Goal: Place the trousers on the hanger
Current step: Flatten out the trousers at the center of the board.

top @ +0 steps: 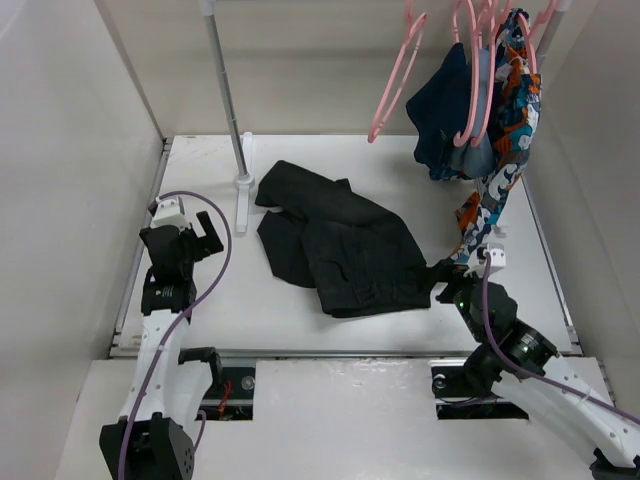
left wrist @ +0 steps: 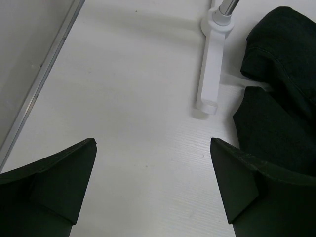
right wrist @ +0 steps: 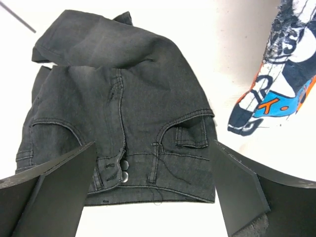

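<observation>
Black trousers [top: 340, 245] crumpled on table [top: 200, 300]; pincers [top: 207, 232] [top: 447, 281] open.

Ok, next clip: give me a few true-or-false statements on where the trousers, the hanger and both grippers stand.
1. The trousers lie crumpled on the table. True.
2. The left gripper is shut on them. False: it is open over bare table beside them.
3. The hanger lies on the table. False: it hangs bare at the back.
4. The right gripper is open, facing the waistband. True.
5. The patterned garment covers the trousers. False: it hangs to their right, apart from them.
</observation>
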